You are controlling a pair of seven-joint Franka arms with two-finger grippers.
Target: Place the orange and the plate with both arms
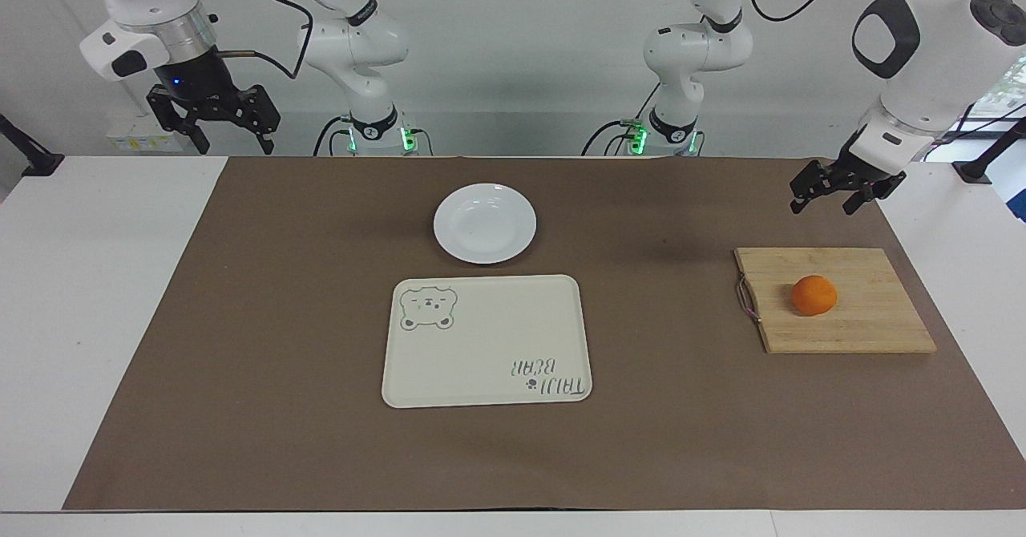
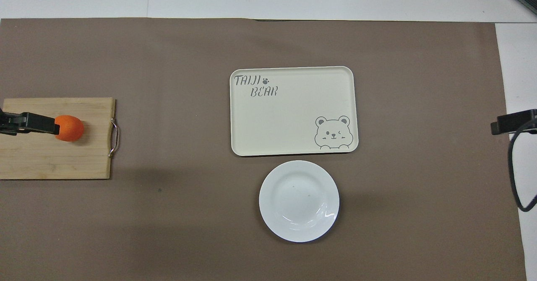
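Pictured at a table laid with a brown mat [image 1: 240, 320]: an orange [image 1: 813, 295] resting on a wooden cutting board [image 1: 866, 325] toward the left arm's end of the table, near the board's metal handle [image 1: 747, 298]. Lay untouched, nothing gripping it. Hung in the air over the board: the left gripper [image 1: 834, 194], fingers spread apart and holding nothing, well clear of the fruit in the facing view. Seen from overhead, overlapped the orange [image 2: 69, 128] only with one black finger [image 2: 35, 123], reaching across the board [image 2: 54, 159].

Sat near the middle of the table, nearer the robots: a glossy white plate [image 1: 484, 223], bare, flat on the mat. Lay just beside it, farther from the robots: a cream tray [image 1: 497, 337] printed with a bear and the words "TAIJI BEAR", not touching the plate [image 2: 298, 201] in the overhead view, a thin strip of mat between dish and tray [image 2: 293, 109].

Waited raised over the table's white edge at the right arm's end: the right gripper [image 1: 227, 138], fingers splayed open and empty, well apart from the plate.
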